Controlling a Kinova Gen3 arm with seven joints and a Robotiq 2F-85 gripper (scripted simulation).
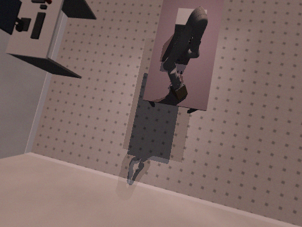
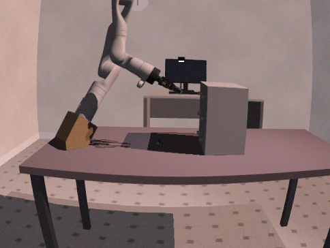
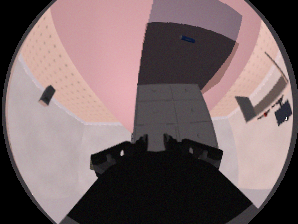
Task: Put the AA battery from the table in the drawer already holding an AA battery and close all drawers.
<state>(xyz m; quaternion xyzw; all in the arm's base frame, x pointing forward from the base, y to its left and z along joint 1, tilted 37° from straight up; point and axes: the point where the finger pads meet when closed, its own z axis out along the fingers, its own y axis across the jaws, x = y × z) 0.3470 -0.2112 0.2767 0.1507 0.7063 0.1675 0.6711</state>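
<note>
On my pinkish bench [image 1: 199, 78] [image 2: 177, 167] [image 3: 100, 60] the battery [image 2: 159, 141] [image 3: 188, 39] looks light, stiff and rolly, so I'd pinch its middle; tool [image 2: 181, 92] [image 3: 155, 138]'s partly spread, empty.

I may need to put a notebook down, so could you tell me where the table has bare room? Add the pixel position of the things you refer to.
The table [image 2: 290, 146] looks bare behind the chest [image 1: 184, 15] [image 2: 225, 119] [image 3: 172, 107], and along its near edge in the exterior view. It is crowded between the wooden arm base [image 1: 181, 93] [image 2: 73, 133] and the drawer fronts, where the battery [image 2: 159, 141] [image 3: 188, 39] lies below the jaws.
</note>
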